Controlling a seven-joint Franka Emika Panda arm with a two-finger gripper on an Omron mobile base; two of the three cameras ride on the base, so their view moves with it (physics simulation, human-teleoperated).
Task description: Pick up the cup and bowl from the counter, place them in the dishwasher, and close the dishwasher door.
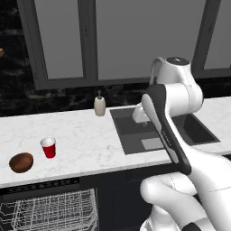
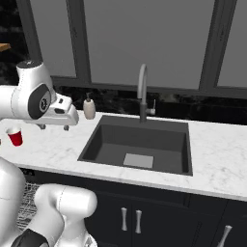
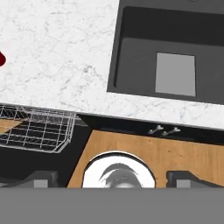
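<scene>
cup (image 1: pixel 48 147) upright on tabletop (image 1: pixel 90 140), left of sink (image 1: pixel 149 131); bowl (image 1: pixel 21 162) just left of it, nearer the front edge, apart. Dishwasher (image 1: pixel 49 207) below them, white rack (image 1: pixel 54 212) visible. End effector (image 3: pixel 112 177) above tabletop at sink's left edge, fingers spread, holding nothing. Soap bottle (image 1: pixel 99 105) at the back.
</scene>
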